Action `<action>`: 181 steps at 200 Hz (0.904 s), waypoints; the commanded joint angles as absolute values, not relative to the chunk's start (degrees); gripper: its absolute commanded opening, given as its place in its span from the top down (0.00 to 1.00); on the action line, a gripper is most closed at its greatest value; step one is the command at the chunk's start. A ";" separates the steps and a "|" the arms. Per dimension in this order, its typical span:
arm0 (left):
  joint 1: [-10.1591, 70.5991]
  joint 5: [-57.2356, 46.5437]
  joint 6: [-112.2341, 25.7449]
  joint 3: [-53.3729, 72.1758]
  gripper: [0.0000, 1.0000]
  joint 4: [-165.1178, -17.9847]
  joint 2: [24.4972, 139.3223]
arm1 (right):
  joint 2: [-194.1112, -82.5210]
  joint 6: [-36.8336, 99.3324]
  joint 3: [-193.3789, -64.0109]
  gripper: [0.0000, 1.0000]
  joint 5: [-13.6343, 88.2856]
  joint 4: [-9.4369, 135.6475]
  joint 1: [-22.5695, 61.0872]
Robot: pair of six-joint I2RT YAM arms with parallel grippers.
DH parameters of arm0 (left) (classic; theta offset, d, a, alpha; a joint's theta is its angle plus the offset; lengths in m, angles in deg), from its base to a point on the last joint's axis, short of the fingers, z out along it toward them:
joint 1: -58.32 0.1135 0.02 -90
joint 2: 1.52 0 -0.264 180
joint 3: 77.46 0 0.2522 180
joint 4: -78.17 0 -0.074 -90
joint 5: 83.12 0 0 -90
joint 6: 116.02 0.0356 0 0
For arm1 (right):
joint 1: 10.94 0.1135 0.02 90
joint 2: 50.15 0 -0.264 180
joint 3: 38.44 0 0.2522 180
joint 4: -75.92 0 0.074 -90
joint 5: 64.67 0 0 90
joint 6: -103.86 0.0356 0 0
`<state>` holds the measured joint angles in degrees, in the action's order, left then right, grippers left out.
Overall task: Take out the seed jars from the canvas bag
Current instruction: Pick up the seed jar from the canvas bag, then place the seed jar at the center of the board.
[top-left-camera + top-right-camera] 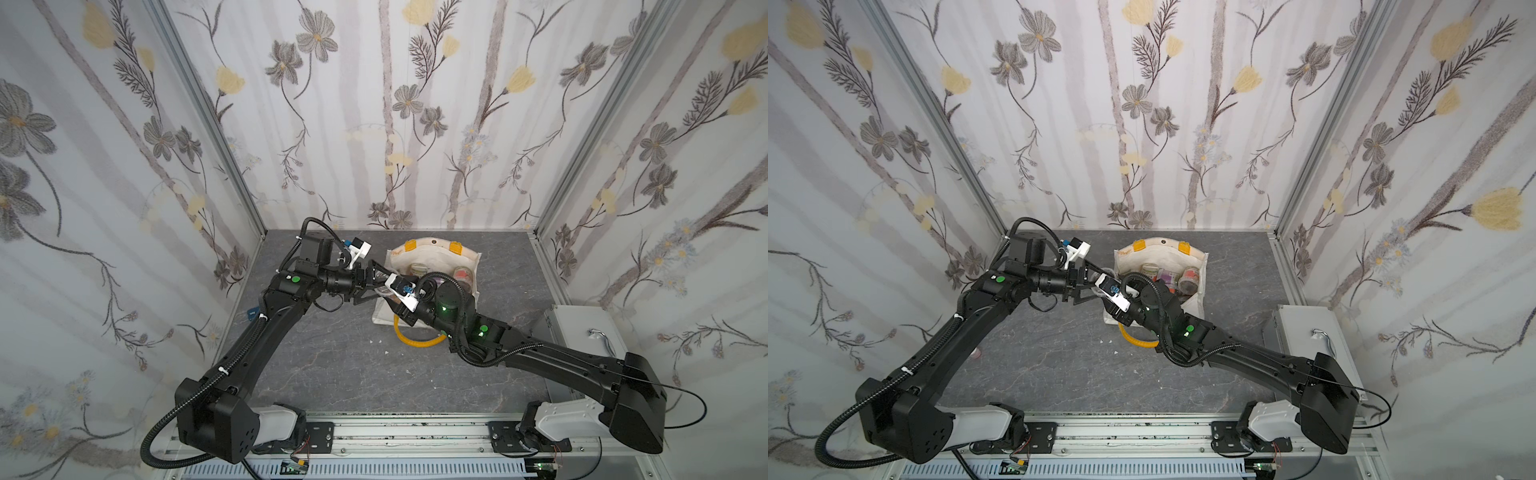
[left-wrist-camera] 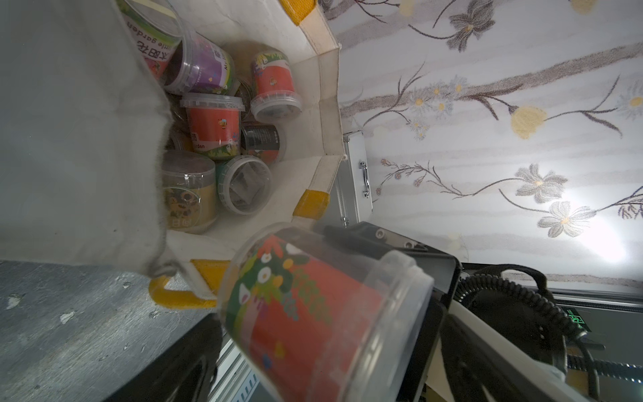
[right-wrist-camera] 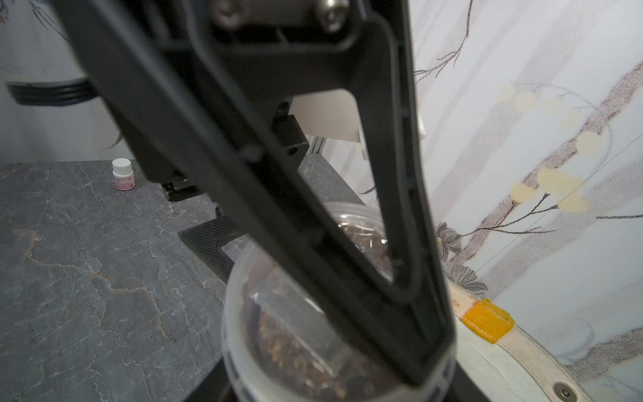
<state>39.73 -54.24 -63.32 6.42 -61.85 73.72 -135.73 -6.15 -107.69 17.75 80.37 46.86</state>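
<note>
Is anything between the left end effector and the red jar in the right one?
Nothing visible: the left end effector is open right at the red jar, which the right end effector holds at the canvas bag's rim.

We see walls (image 1: 374,104) papered with grey and yellow flowers on pale stripes, metal posts (image 1: 210,120) at the corners, a grey veined tabletop (image 1: 332,365), a silver case (image 1: 582,328) at its right edge, a rail (image 1: 395,432) in front.
</note>
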 commanded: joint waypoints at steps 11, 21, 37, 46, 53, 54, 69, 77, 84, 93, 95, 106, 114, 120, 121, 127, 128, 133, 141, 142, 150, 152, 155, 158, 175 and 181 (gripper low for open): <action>44.95 -51.58 -63.04 6.11 0.00 -60.77 70.91 | -136.24 0.63 -108.00 0.45 19.03 85.63 47.80; 48.23 -50.34 -63.97 5.51 0.00 -60.39 68.39 | -136.57 2.87 -108.40 0.45 19.26 86.21 48.60; 53.54 -49.50 -65.04 4.64 0.00 -60.09 65.82 | -137.29 5.49 -109.35 0.45 19.95 87.12 50.60; 56.39 -49.46 -64.83 4.66 0.00 -59.19 64.99 | -138.04 6.65 -109.80 0.45 19.88 87.95 52.08; 58.35 -49.19 -64.47 4.96 0.00 -57.90 64.71 | -138.81 7.54 -110.18 0.45 20.09 88.67 53.22; 58.69 -49.10 -64.41 4.99 0.00 -57.65 64.69 | -138.95 7.67 -110.24 0.45 20.16 88.82 53.40; 62.80 -46.64 -63.85 5.61 0.00 -53.54 64.83 | -141.20 9.16 -110.94 0.45 21.46 90.55 55.73; 64.67 -43.98 -63.48 5.58 0.00 -51.35 65.08 | -143.88 9.33 -111.24 0.45 22.00 91.26 56.85; 65.94 -41.14 -63.02 5.34 0.00 -49.70 65.26 | -145.55 9.22 -111.56 0.45 22.40 91.64 57.72; 66.99 -36.38 -62.07 5.29 0.00 -47.15 65.49 | -147.58 8.83 -111.79 0.45 22.51 92.14 58.55; 67.08 -35.13 -61.76 5.29 0.00 -46.68 65.53 | -148.01 8.85 -111.79 0.44 22.56 92.33 58.66; 67.45 -29.69 -59.79 5.01 0.00 -44.40 65.63 | -150.45 8.91 -111.79 0.44 23.60 93.37 59.08; 67.54 -26.50 -58.81 4.50 0.00 -43.52 65.56 | -152.15 9.17 -111.79 0.44 24.32 94.28 59.11; 67.55 -24.72 -58.39 3.85 0.00 -43.26 65.46 | -153.46 9.28 -111.83 0.44 25.21 94.91 59.11; 67.50 -24.48 -58.29 3.73 0.00 -43.25 65.41 | -153.62 9.29 -111.81 0.44 25.31 94.97 59.11; 67.54 -23.20 -57.99 2.89 0.00 -43.50 65.24 | -155.01 9.26 -111.79 0.44 25.93 95.66 59.14; 67.59 -22.97 -57.96 2.73 0.00 -43.59 65.21 | -155.23 9.23 -111.79 0.44 26.02 95.78 59.12; 67.68 -22.20 -57.89 1.93 0.00 -43.81 65.12 | -156.34 9.24 -111.86 0.44 26.58 96.26 59.17; 67.72 -21.02 -57.60 0.86 0.00 -44.06 65.14 | -158.20 8.84 -112.01 0.44 27.43 96.89 59.11; 67.77 -20.91 -57.59 0.75 0.00 -44.09 65.12 | -158.45 8.76 -112.03 0.44 27.52 97.01 59.15; 67.89 -19.94 -57.11 0.09 0.00 -44.06 65.27 | -160.26 8.03 -112.21 0.44 28.12 97.67 59.14; 67.96 -19.62 -57.00 -0.03 0.00 -44.06 65.36 | -160.87 7.77 -112.34 0.44 28.29 97.75 59.18; 67.94 -19.15 -56.83 -0.26 0.00 -44.01 65.46 | -161.76 7.19 -112.65 0.44 28.63 97.56 59.13; 67.96 -18.73 -56.72 -0.47 0.00 -43.92 65.50 | -162.54 6.70 -113.00 0.45 28.90 97.28 59.24; 68.07 -16.96 -56.25 -1.62 0.00 -44.15 65.94 | -166.82 5.43 -115.25 0.45 30.04 95.79 59.57; 68.03 -16.65 -56.04 -1.99 0.00 -44.12 66.05 | -168.01 5.41 -115.92 0.45 30.68 95.39 59.55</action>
<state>67.93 -21.65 -57.82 -0.88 -44.72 65.61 -164.19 7.12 -113.55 27.13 93.29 59.40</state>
